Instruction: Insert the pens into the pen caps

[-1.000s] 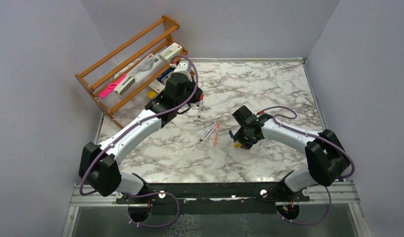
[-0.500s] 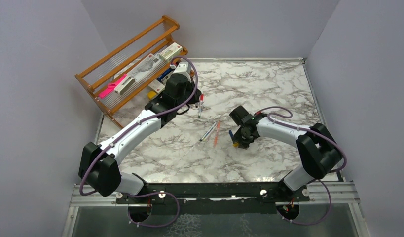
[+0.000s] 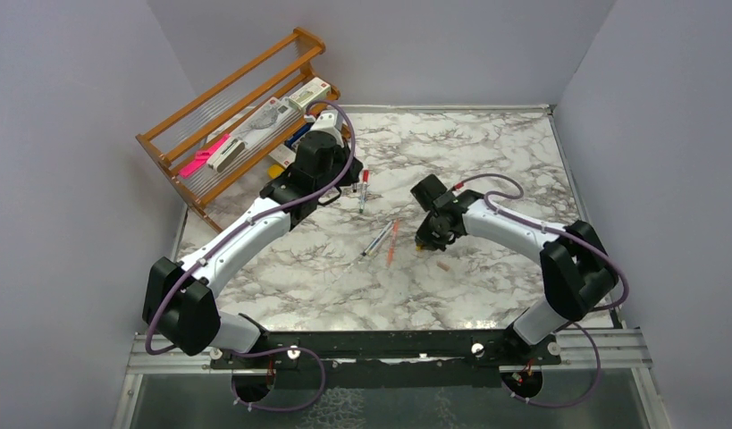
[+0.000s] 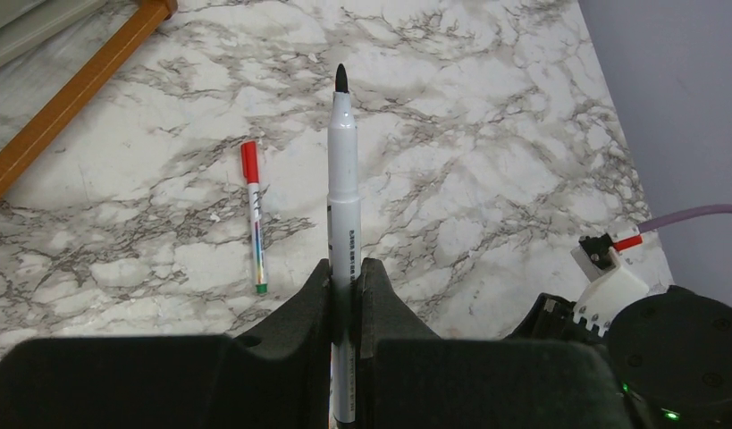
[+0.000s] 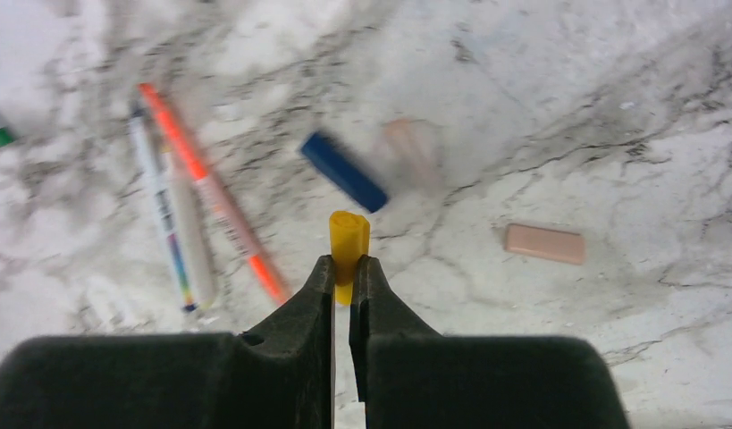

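Squarely in the closed right tool [image 5: 346, 266] — yellow cap [image 5: 349, 234]; black-tipped pen [image 4: 343, 206] clamped in left tool [image 4: 346, 268]

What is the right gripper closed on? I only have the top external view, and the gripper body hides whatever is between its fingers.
Observer: The right gripper is shut on a yellow cap, which sticks out past the fingertips.
Operator: And the left arm, is it holding a pen, capped or not?
Observer: Uncapped. The left gripper clamps a grey-white pen by its barrel, with the bare black tip pointing away from the wrist.
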### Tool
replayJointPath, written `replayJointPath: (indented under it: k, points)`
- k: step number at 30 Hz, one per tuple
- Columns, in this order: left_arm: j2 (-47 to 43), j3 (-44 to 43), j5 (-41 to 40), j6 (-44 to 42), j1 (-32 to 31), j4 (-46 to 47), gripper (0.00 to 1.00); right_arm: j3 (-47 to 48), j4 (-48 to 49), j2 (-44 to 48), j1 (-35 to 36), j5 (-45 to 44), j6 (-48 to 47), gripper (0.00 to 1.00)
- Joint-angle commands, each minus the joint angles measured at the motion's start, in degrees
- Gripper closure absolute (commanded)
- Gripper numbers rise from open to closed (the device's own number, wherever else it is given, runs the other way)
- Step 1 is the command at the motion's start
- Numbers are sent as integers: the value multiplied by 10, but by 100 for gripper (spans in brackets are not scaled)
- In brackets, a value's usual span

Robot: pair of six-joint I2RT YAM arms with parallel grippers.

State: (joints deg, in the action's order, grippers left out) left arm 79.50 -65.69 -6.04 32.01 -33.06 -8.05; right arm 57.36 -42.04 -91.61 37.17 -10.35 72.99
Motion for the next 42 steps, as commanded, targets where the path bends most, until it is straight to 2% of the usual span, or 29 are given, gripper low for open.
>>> replayJointPath:
  k: [1,4,8,12,18,23,29,42]
  points:
    - [-8,4,46,-1,9,53,100,61,-37,52,3,-8,-63,99]
    - [1,-16,101,-13,11,66,100,87,-16,111,3,-28,-121,99]
    - [20,-34,214,-7,11,106,100,98,114,189,-5,-11,-251,99]
    - [40,-48,316,36,10,163,100,153,152,212,-32,-19,-296,99]
    - [64,-84,417,51,-13,200,100,208,234,211,-88,89,-358,99]
    - [63,-91,442,60,-32,223,100,245,254,192,-98,119,-381,99]
    - [55,-91,443,58,-42,216,100,228,294,204,-99,157,-357,99]
    - [14,-58,393,63,-46,225,100,220,271,230,-99,166,-355,99]
